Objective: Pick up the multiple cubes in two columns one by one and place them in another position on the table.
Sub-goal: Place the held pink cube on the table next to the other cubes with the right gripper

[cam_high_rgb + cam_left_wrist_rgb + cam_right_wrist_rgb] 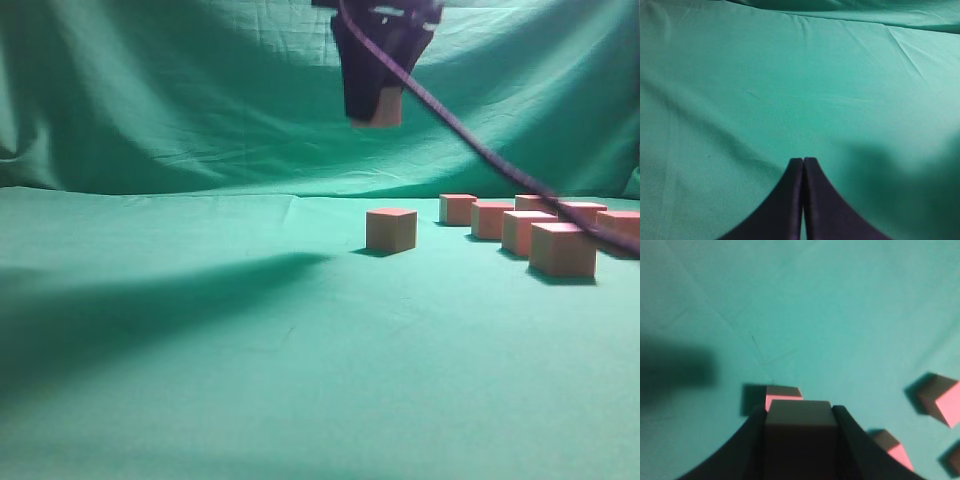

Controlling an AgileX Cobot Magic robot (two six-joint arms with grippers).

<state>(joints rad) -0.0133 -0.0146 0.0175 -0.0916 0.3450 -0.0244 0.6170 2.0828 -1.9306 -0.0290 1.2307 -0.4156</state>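
Right gripper [378, 105] clenched on cube [381, 108], high above lone placed cube [391, 229]; left gripper [803, 172] pressed shut, empty. Risk: descent knocking placed cube.

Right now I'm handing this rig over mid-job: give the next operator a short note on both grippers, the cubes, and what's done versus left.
Right gripper: shut on a cube, high above the table.
Left gripper: shut, empty, over bare cloth.
Done: one lone cube sits apart, left of the group; the wrist view shows it roughly under the carried one.
Left: set the held cube down, then move the clustered cubes on the right, at least six in view, one by one. A cable crosses in front of them.
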